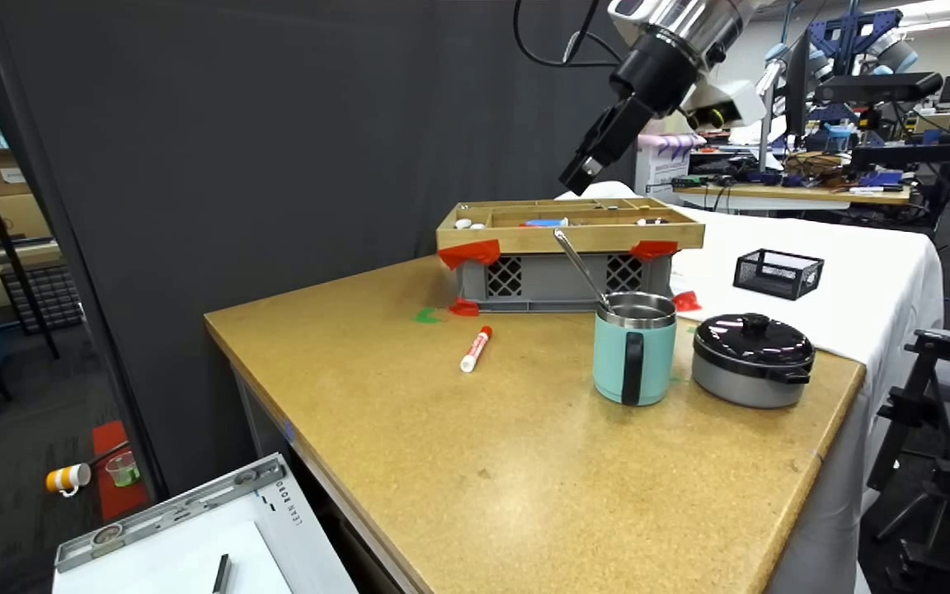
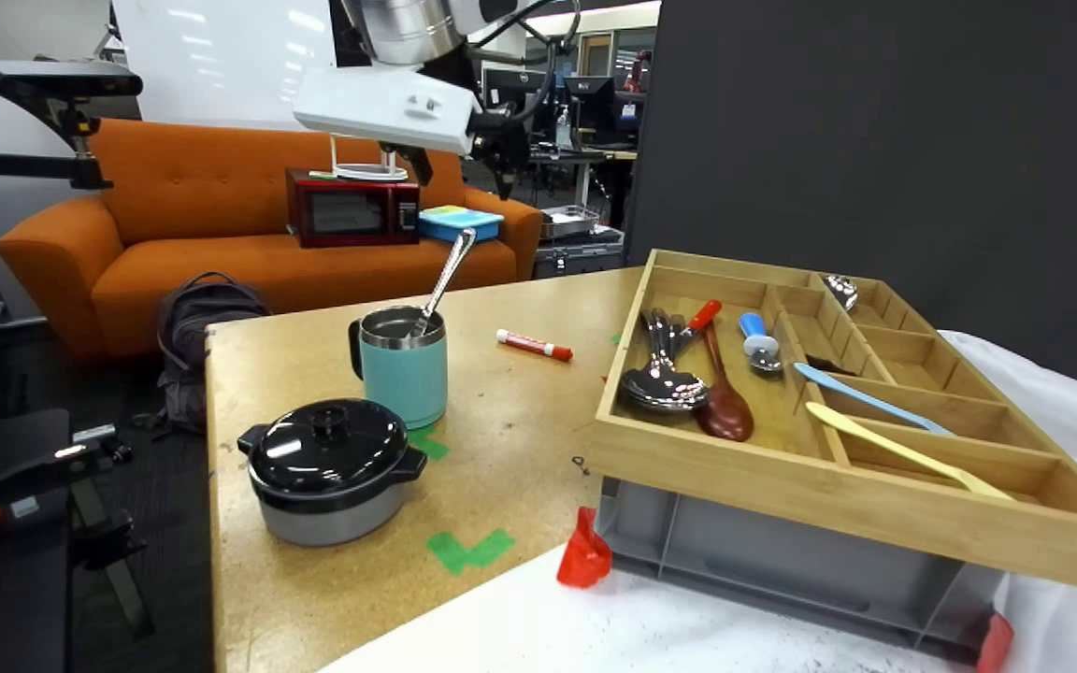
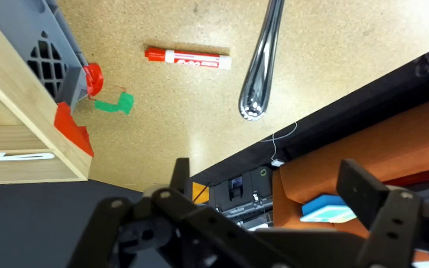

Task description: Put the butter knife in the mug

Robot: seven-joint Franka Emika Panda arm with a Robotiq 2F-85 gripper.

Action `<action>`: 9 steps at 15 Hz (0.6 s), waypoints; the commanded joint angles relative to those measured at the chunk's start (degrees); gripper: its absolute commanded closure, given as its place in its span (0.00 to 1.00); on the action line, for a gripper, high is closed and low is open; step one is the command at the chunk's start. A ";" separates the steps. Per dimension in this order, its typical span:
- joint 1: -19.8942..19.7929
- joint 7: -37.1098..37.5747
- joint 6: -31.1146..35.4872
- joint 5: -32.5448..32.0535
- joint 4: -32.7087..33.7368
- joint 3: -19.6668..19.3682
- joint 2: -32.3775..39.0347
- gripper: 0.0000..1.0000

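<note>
As far as I can judge, the task is all but done: the butter knife point(image 2: 446, 276) leans in the mug point(image 2: 405, 376), its handle jutting above the steel rim (the lower end is hidden inside, so I take it to be the knife by its slim handle alone). The mug stands upright on the desk point(image 1: 409, 445); the hand point(image 3: 266, 169) hangs above, clear of both, its jaws wide apart with nothing between them. What remains, if anything, is likely just to draw the hand away. The wrist view shows that spread plainly and the handle's rounded end large, yet leaves out the mug, which both exterior views supply. It also catches only a corner of the wooden tray point(image 2: 819, 495); in an exterior view the steel spoons point(image 2: 660, 391) inside lie in plain sight.
</note>
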 commanded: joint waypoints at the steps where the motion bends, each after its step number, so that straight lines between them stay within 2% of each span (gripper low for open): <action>1: 2.96 14.87 5.07 -16.29 -3.44 -1.93 -1.25 0.00; 4: 2.72 26.73 4.18 -32.13 -5.39 -3.67 -1.77 0.00; 9: 1.16 44.69 -5.19 -58.39 -2.10 -7.60 -4.72 0.00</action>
